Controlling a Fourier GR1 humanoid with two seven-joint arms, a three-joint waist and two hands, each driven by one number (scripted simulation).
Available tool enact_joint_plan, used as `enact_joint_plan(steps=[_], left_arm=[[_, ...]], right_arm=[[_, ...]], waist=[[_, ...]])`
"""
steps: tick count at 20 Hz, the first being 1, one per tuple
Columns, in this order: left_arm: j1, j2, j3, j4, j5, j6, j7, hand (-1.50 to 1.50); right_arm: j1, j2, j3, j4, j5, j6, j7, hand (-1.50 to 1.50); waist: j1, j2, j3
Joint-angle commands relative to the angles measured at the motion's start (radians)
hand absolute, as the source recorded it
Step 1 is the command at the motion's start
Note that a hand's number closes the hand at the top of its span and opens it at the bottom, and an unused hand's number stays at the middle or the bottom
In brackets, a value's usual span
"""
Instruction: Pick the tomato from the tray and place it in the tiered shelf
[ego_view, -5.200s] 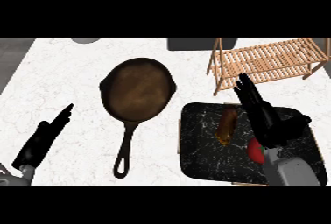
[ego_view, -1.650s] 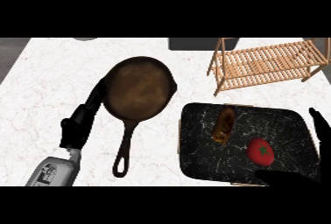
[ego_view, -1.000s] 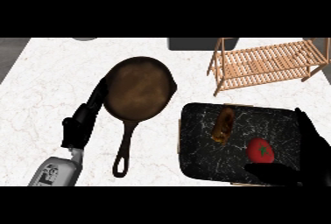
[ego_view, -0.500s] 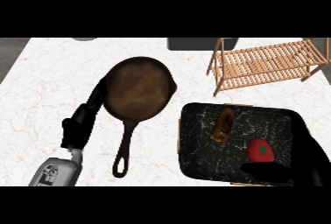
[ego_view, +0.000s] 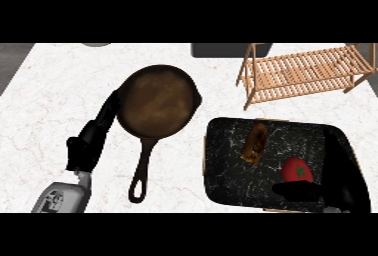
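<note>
Right hand: at 5 o'clock of view, over tray; fingers straight, spread apart from thumb, not closed.
Tomato: on tray, thumb at its 6 o'clock, fingers at its 3 o'clock.
Brown food piece: at tomato's 11 o'clock.
Tiered shelf: at tomato's 12 o'clock, well apart, on desk.
Left hand: fingers straight, at pan's 8 o'clock.

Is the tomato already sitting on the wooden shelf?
No, the tomato lies on the dark tray beside the right robot hand, away from the shelf.
</note>
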Motion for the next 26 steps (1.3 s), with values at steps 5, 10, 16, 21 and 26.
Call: enact_joint_plan(steps=[5, 10, 16, 21, 26], left_arm=[[0.017, -0.048, 0.014, 0.041, -0.036, -0.007, -0.052, 0.00], [0.032, -0.063, 0.000, -0.060, -0.068, -0.008, 0.037, 0.00], [0.039, -0.069, 0.026, -0.038, -0.082, -0.045, 0.013, 0.00], [-0.046, -0.078, 0.064, 0.050, -0.086, -0.051, -0.006, 0.00], [-0.030, -0.083, 0.092, 0.065, -0.099, -0.069, -0.035, 0.00]], right_arm=[[-0.029, 0.039, -0.050, 0.068, 0.014, 0.034, 0.042, -1.50], [0.078, 0.069, -0.014, 0.081, 0.043, -0.021, -0.048, -1.50], [0.096, 0.100, 0.005, 0.092, 0.061, -0.017, -0.051, 1.50], [0.048, 0.056, 0.030, 0.123, 0.090, 0.051, -0.074, 1.50], [0.005, 0.038, -0.040, 0.223, 0.098, -0.017, -0.164, 1.50]], waist=[[-0.001, 0.000, 0.000], [0.000, -0.001, 0.000], [-0.001, -0.001, 0.000], [-0.004, 0.000, 0.000], [-0.002, 0.001, 0.000]])
